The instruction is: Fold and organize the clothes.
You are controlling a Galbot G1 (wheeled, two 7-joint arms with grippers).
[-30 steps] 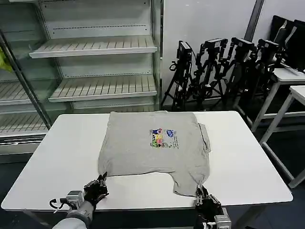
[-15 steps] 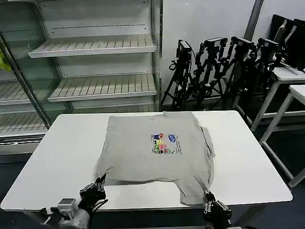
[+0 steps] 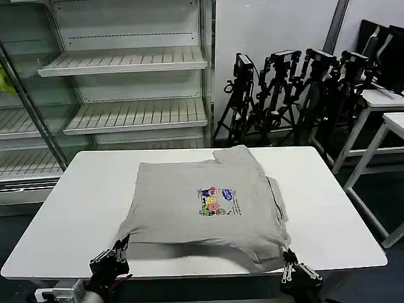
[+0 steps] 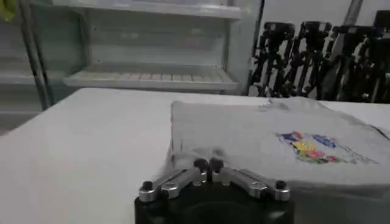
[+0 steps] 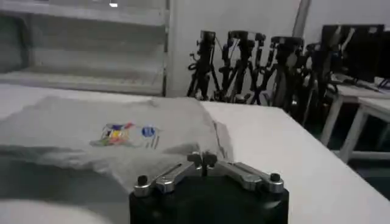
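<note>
Grey shirt (image 3: 208,202) lifted off table (image 3: 328,208), both tools pinching hem, left tool (image 4: 208,165), right tool (image 5: 202,159)

Right gripper (image 5: 205,159) — fingertips pressed together, pinching the near hem of the grey shirt (image 5: 91,131). Shirt lies on the white table (image 5: 286,152), printed graphic (image 5: 122,134) facing up. Tripods (image 5: 256,67) stand behind the table.
</note>
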